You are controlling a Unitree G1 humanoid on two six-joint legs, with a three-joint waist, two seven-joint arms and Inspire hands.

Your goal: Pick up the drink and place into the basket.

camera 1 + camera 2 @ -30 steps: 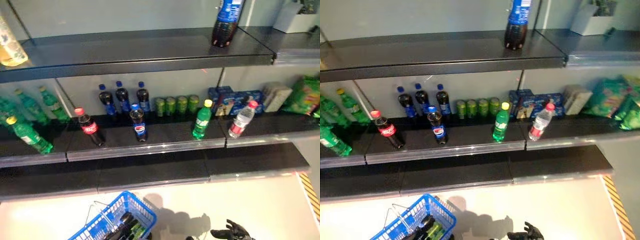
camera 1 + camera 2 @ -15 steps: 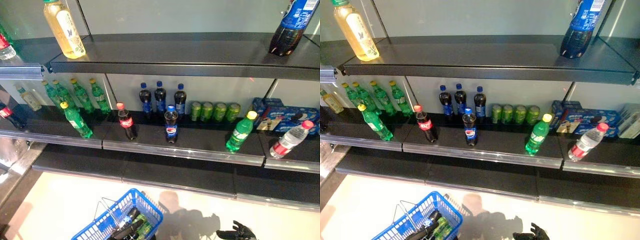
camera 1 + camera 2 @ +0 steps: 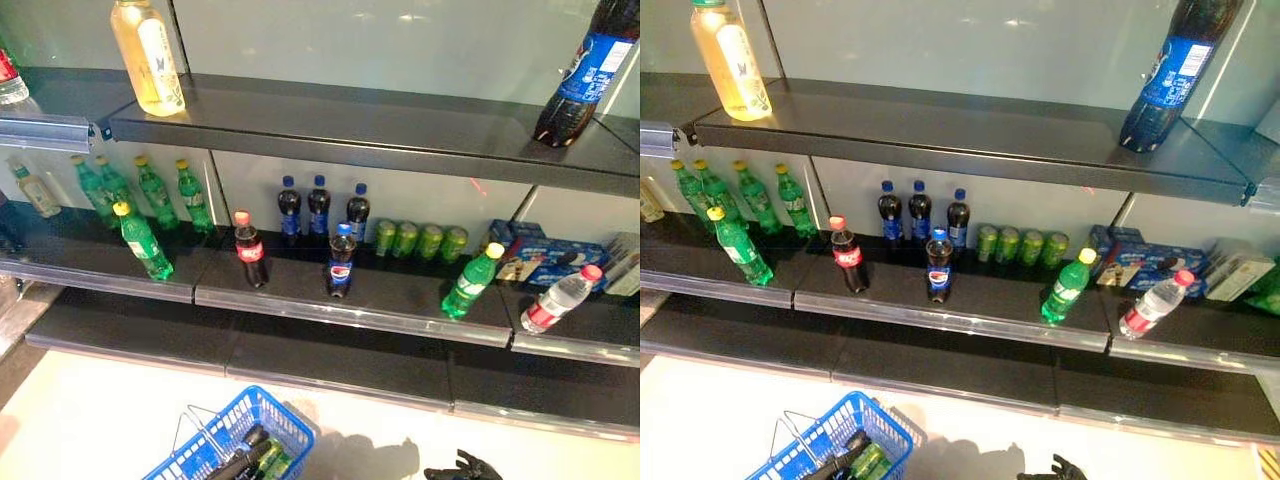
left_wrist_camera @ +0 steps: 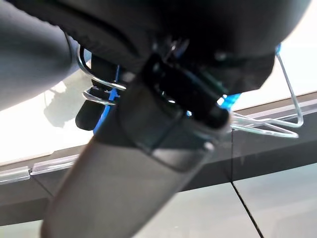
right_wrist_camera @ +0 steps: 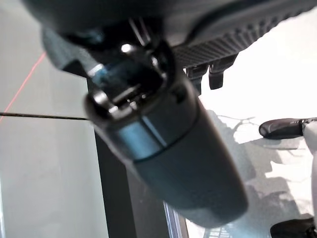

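A blue wire basket (image 3: 262,402) hangs at the bottom left, with something green (image 3: 277,463) lying inside it. My left hand (image 3: 243,462) is over it, curled round the wire handle (image 4: 99,90). My right hand (image 3: 463,468) shows at the bottom edge, fingers spread and holding nothing. Drinks stand on the middle shelf: a red-capped cola bottle (image 3: 248,250), a blue-capped cola bottle (image 3: 341,262), a leaning green bottle with a yellow cap (image 3: 470,283) and a water bottle (image 3: 558,301). Both hands are well below and in front of them.
Several green bottles (image 3: 140,200) stand at the shelf's left, three dark bottles (image 3: 319,206) and green cans (image 3: 420,240) at its back. A yellow tea bottle (image 3: 150,55) and a large cola bottle (image 3: 585,70) stand on the top shelf. A bare lower shelf (image 3: 330,350) juts out.
The camera has swung left and then tilted up a little, so the shelves shifted in view. The basket and both hands keep their places at the bottom edge.
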